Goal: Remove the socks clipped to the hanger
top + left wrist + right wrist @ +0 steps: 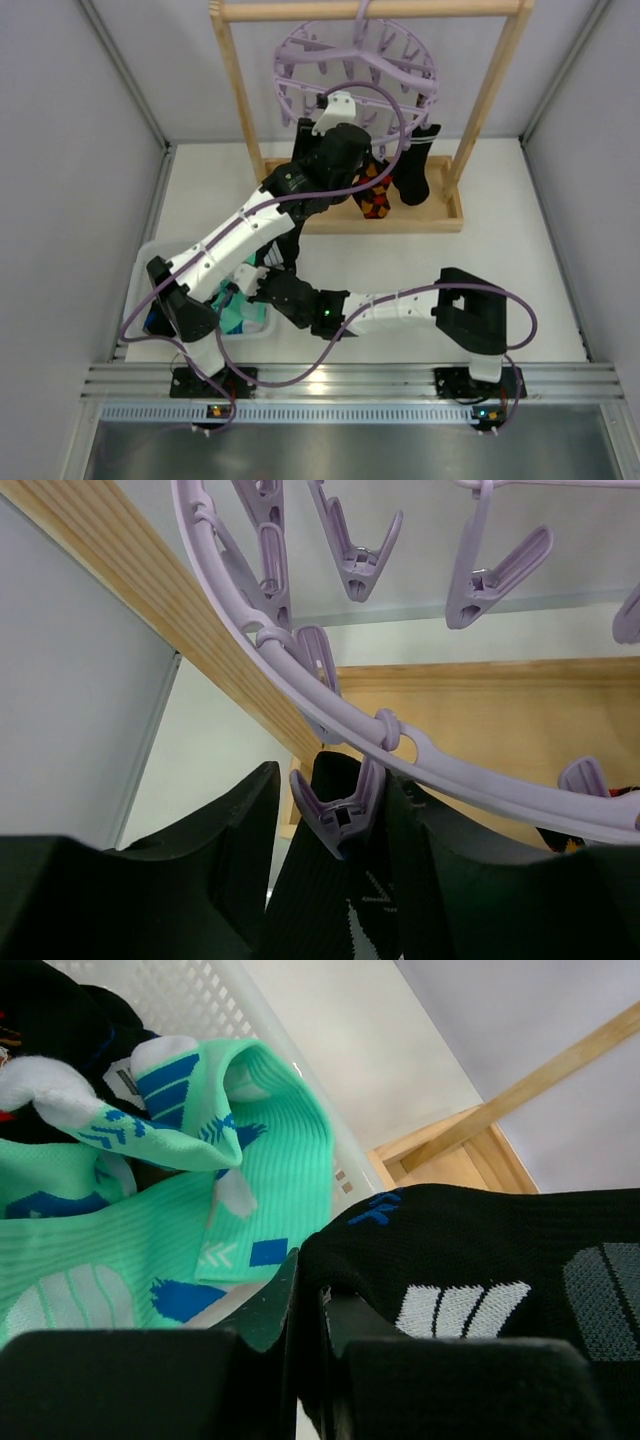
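Observation:
The lilac hanger (355,62) hangs from the wooden rail. My left gripper (335,785) is raised under its ring and open. Its fingers (235,830) stand on either side of one clip peg (342,812), which pinches a black ribbed sock (325,905); a gap shows between the left finger and the peg. A black sock (415,165) and a red and yellow diamond sock (375,197) also hang from the hanger. My right gripper (310,1275) is shut on a black sock with white patches (480,1250), over mint-green socks (150,1230) in a white basket (205,1005).
The wooden rail frame (400,215) stands at the back of the table, its post (170,610) just beside my left fingers. The white basket (150,252) sits at the near left, under the left arm. Grey walls close in both sides.

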